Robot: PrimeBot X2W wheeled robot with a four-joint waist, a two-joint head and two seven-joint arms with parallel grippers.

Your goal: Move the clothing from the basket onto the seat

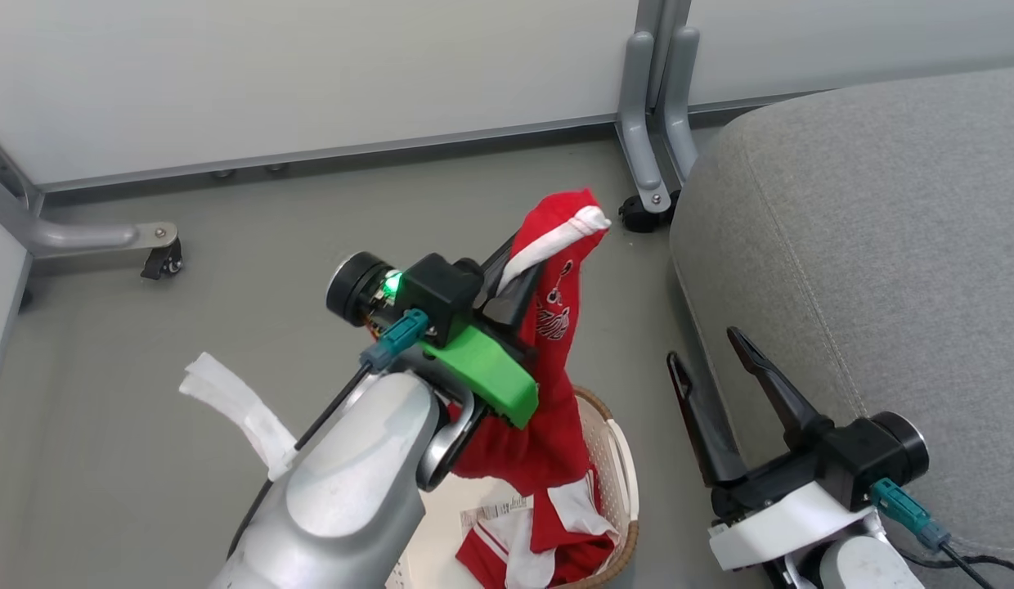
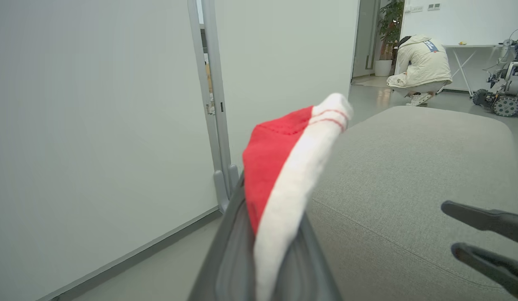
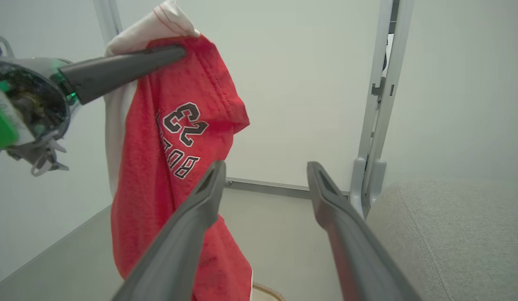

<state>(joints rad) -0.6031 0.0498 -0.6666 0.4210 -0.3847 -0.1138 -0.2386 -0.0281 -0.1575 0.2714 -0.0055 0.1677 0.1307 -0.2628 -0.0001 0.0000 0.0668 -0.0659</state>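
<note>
My left gripper (image 1: 519,254) is shut on a red garment (image 1: 556,327) with white trim, holding it up by its top fold; its lower part still hangs into the basket (image 1: 617,458). In the left wrist view the fold (image 2: 284,159) sits pinched between the fingers (image 2: 225,259). The right wrist view shows the garment (image 3: 171,167) with a printed "23". More red and white clothing (image 1: 523,548) lies in the basket beside a paper label (image 1: 495,511). My right gripper (image 1: 703,345) is open and holds nothing, beside the grey seat (image 1: 867,245).
White partition walls stand behind, with grey caster feet (image 1: 646,164) near the seat's corner and at the left (image 1: 106,237). A white strip (image 1: 237,401) is fixed to my left arm. Far off, a person (image 2: 422,62) crouches near another robot (image 2: 507,96).
</note>
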